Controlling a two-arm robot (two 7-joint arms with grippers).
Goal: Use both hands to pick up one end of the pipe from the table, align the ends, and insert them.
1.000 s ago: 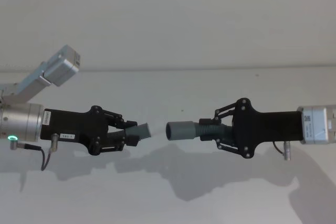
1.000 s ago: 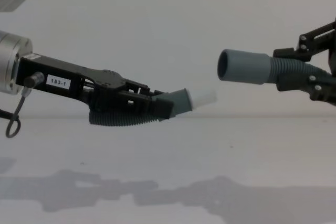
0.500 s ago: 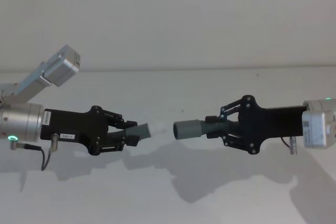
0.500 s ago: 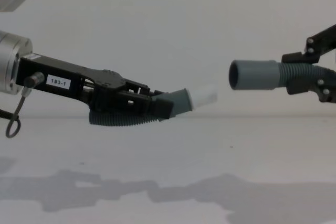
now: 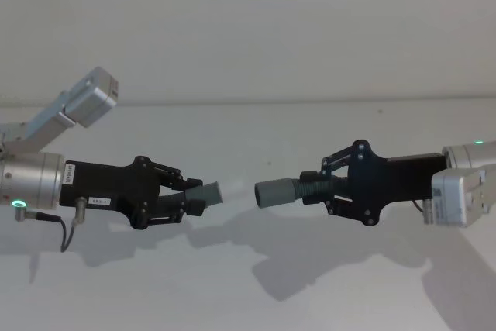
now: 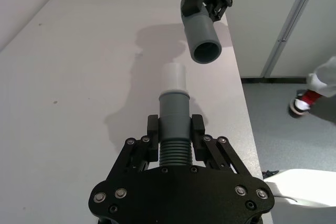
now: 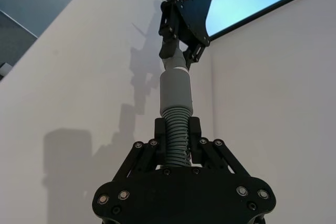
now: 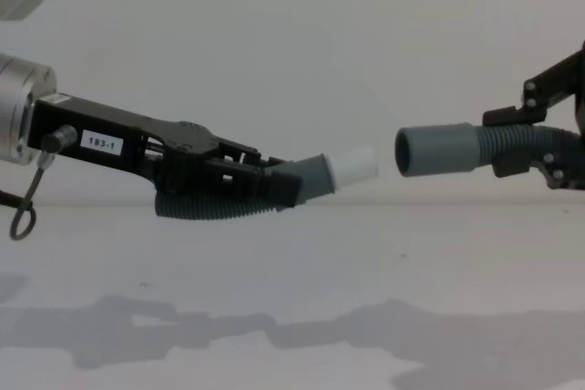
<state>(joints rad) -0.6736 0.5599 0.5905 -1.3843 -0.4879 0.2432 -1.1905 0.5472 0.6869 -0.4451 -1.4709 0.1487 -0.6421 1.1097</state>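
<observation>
Behind white table (image 5: 256, 137), pale wall (image 5: 256, 21)

Our left gripper (image 8: 288, 187) clamps one dark grey corrugated pipe piece (image 8: 210, 209), its smooth grey collar (image 8: 315, 176) and narrower white tip (image 8: 355, 166) tilted upward toward the socket cuff (image 8: 437, 150). That wider grey hollow cuff, roughly level, caps the second pipe piece (image 8: 516, 141), clamped in our right gripper (image 5: 316, 190). The tip sits just beside the cuff's open mouth, slightly lower, not touching. The white table (image 8: 292, 262) lies well below the cuff.
</observation>
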